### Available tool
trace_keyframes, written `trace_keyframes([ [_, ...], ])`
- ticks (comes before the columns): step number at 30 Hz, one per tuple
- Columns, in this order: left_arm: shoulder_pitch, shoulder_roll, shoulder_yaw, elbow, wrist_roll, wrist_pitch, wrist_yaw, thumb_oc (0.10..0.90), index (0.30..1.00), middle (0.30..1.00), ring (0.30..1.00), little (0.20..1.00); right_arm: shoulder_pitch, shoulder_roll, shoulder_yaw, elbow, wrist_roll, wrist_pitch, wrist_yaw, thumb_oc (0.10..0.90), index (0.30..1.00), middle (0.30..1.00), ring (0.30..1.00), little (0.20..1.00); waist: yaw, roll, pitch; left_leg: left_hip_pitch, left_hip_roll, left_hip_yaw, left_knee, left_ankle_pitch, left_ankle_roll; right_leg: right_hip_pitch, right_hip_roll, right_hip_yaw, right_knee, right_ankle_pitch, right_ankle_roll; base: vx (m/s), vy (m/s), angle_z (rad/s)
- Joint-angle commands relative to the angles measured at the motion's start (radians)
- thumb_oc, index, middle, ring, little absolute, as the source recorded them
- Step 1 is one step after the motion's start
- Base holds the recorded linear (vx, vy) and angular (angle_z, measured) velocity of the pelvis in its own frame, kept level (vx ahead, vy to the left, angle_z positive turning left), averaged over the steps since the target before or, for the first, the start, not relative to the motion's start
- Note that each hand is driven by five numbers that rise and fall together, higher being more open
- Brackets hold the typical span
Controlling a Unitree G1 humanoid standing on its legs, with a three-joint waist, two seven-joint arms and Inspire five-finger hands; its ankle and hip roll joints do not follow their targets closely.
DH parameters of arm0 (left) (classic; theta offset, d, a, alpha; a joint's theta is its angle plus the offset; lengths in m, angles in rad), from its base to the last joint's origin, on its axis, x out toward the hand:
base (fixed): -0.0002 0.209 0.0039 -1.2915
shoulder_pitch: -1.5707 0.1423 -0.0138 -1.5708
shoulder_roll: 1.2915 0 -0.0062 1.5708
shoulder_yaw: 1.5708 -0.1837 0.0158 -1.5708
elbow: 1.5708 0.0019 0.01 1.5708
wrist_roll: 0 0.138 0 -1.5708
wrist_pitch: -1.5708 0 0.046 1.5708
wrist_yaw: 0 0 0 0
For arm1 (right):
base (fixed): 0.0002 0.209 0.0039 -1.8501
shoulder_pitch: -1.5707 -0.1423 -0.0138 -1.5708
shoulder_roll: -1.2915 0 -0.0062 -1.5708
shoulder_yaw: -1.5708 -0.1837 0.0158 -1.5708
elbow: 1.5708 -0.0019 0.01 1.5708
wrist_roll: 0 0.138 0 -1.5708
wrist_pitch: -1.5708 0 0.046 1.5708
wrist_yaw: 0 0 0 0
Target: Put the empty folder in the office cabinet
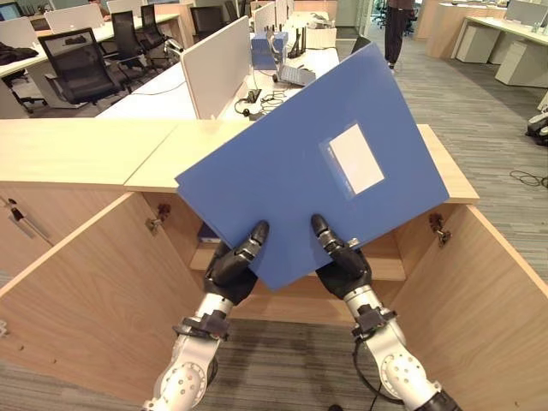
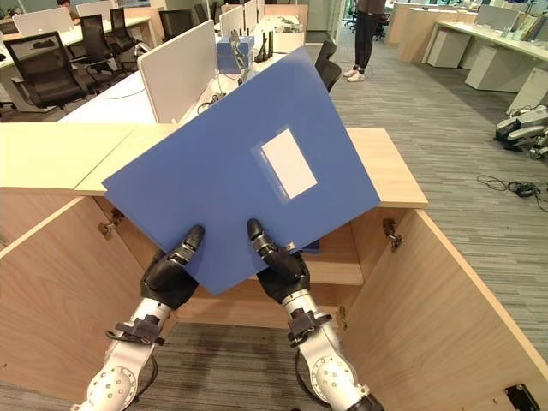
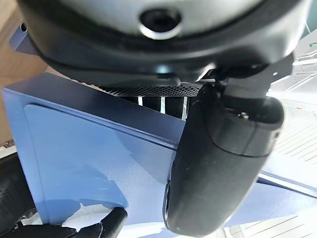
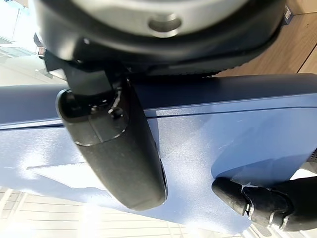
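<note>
Open cabinet (image 1: 445, 282) below; both hands, left (image 1: 231, 270) and right (image 1: 342, 265), pinch the blue folder's (image 1: 308, 163) lower edge, holding it tilted above the shelf. Thumb-only grips could let it slip or snag the cabinet top.

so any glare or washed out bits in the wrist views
Left wrist view: bright washed-out patch past the blue folder, beside the left hand. Right wrist view: pale sheen across the folder, overexposed floor beyond the right hand.

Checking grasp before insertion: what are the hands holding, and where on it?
Both the left hand and right hand pinch the flat blue plastic folder along its near lower edge, thumbs on top.
</note>
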Motion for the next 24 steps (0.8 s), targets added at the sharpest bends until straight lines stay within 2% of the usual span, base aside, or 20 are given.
trace_keyframes([
  [1, -0.041, 0.051, -0.020, -0.025, 0.146, -0.043, -0.068, 0.800, 0.900, 0.900, 0.900, 0.900, -0.109, 0.046, -0.015, -0.127, -0.052, -0.005, 0.128, 0.400, 0.300, 0.300, 0.300, 0.300, -0.010, -0.036, -0.045, -0.030, 0.033, -0.036, -0.005, -0.046, -0.041, 0.071, -0.130, 0.023, 0.039, -0.093, 0.134, 0.03, 0.017, 0.00],
  [3, -0.014, 0.035, 0.016, 0.105, 0.282, -0.077, 0.055, 0.800, 0.900, 0.900, 0.900, 0.900, -0.030, 0.007, -0.063, -0.109, -0.088, 0.010, 0.107, 0.400, 0.300, 0.300, 0.300, 0.300, -0.013, -0.036, -0.039, -0.034, 0.033, -0.034, -0.005, -0.044, -0.043, 0.065, -0.131, 0.024, 0.039, -0.092, 0.136, 0.02, 0.010, -0.01],
  [4, -0.015, 0.034, 0.015, 0.106, 0.283, -0.078, 0.056, 0.800, 0.900, 0.900, 0.900, 0.900, -0.029, 0.007, -0.064, -0.110, -0.088, 0.010, 0.107, 0.400, 0.300, 0.300, 0.300, 0.300, -0.012, -0.036, -0.039, -0.034, 0.033, -0.034, -0.005, -0.045, -0.043, 0.066, -0.131, 0.023, 0.039, -0.092, 0.136, 0.00, 0.000, 0.00],
  [7, 0.010, 0.018, 0.065, 0.261, 0.478, -0.074, 0.148, 0.800, 0.900, 0.900, 0.900, 0.900, 0.065, 0.019, -0.142, -0.058, -0.083, 0.023, 0.093, 0.400, 0.300, 0.300, 0.300, 0.300, -0.018, -0.037, -0.035, -0.039, 0.032, -0.032, -0.005, -0.044, -0.042, 0.062, -0.131, 0.020, 0.039, -0.092, 0.139, 0.00, 0.000, 0.00],
  [8, 0.015, 0.017, 0.086, 0.332, 0.571, -0.077, 0.168, 0.800, 0.900, 0.900, 0.900, 0.900, 0.099, 0.029, -0.171, -0.041, -0.075, 0.031, 0.091, 0.400, 0.300, 0.300, 0.300, 0.300, -0.020, -0.038, -0.035, -0.040, 0.032, -0.030, -0.005, -0.045, -0.043, 0.062, -0.132, 0.020, 0.038, -0.091, 0.141, 0.04, 0.023, -0.02],
  [9, 0.022, 0.019, 0.114, 0.465, 0.722, -0.074, 0.209, 0.800, 0.900, 0.900, 0.900, 0.900, 0.142, 0.032, -0.215, 0.004, -0.070, 0.041, 0.088, 0.400, 0.300, 0.300, 0.300, 0.300, -0.025, -0.039, -0.036, -0.041, 0.031, -0.028, -0.005, -0.046, -0.043, 0.058, -0.134, 0.021, 0.037, -0.090, 0.143, 0.03, 0.020, -0.01],
  [10, 0.021, 0.017, 0.113, 0.467, 0.723, -0.076, 0.209, 0.800, 0.900, 0.900, 0.900, 0.900, 0.142, 0.032, -0.215, 0.004, -0.070, 0.041, 0.089, 0.400, 0.300, 0.300, 0.300, 0.300, -0.025, -0.038, -0.036, -0.040, 0.031, -0.028, -0.005, -0.046, -0.043, 0.059, -0.134, 0.021, 0.037, -0.091, 0.143, 0.00, 0.000, 0.00],
  [14, 0.019, 0.012, 0.151, 0.695, 0.952, -0.069, 0.272, 0.800, 0.900, 0.900, 0.900, 0.900, 0.204, 0.016, -0.281, 0.102, -0.160, 0.065, 0.059, 0.400, 0.300, 0.300, 0.300, 0.300, -0.034, -0.040, -0.035, -0.043, 0.032, -0.021, -0.005, -0.049, -0.044, 0.050, -0.137, 0.024, 0.037, -0.088, 0.146, 0.01, 0.003, -0.01],
  [16, 0.021, 0.019, 0.130, 0.792, 1.098, -0.061, 0.273, 0.800, 0.900, 0.900, 0.900, 0.900, 0.228, 0.021, -0.316, 0.167, -0.183, 0.064, 0.055, 0.400, 0.300, 0.300, 0.300, 0.300, -0.040, -0.039, -0.035, -0.044, 0.030, -0.019, -0.005, -0.051, -0.044, 0.047, -0.138, 0.025, 0.035, -0.088, 0.148, 0.00, 0.000, 0.00],
  [17, 0.019, 0.018, 0.129, 0.795, 1.100, -0.063, 0.274, 0.800, 0.900, 0.900, 0.900, 0.900, 0.227, 0.021, -0.317, 0.168, -0.183, 0.064, 0.056, 0.400, 0.300, 0.300, 0.300, 0.300, -0.039, -0.039, -0.035, -0.044, 0.030, -0.018, -0.005, -0.051, -0.044, 0.048, -0.138, 0.025, 0.034, -0.088, 0.148, 0.01, 0.016, -0.08],
  [18, 0.018, 0.021, 0.102, 0.863, 1.207, -0.060, 0.273, 0.800, 0.900, 0.900, 0.900, 0.900, 0.238, 0.034, -0.335, 0.208, -0.184, 0.069, 0.063, 0.400, 0.300, 0.300, 0.300, 0.300, -0.043, -0.039, -0.034, -0.044, 0.031, -0.016, -0.005, -0.053, -0.044, 0.046, -0.138, 0.029, 0.032, -0.087, 0.150, 0.01, 0.013, -0.12],
  [21, 0.021, 0.016, 0.047, 0.995, 1.367, -0.050, 0.284, 0.800, 0.900, 0.900, 0.900, 0.900, 0.241, 0.057, -0.348, 0.260, -0.152, 0.061, 0.060, 0.400, 0.300, 0.300, 0.300, 0.300, -0.047, -0.038, -0.031, -0.044, 0.028, -0.010, -0.005, -0.059, -0.044, 0.042, -0.138, 0.036, 0.026, -0.086, 0.154, 0.00, 0.008, -0.08],
  [24, 0.019, -0.003, 0.037, 1.087, 1.398, -0.039, 0.285, 0.800, 0.900, 0.900, 0.900, 0.900, 0.234, 0.061, -0.340, 0.272, -0.150, 0.056, 0.056, 0.400, 0.300, 0.300, 0.300, 0.300, -0.047, -0.039, -0.030, -0.042, 0.028, -0.008, -0.005, -0.061, -0.043, 0.042, -0.137, 0.038, 0.024, -0.087, 0.154, 0.01, 0.006, -0.06],
])
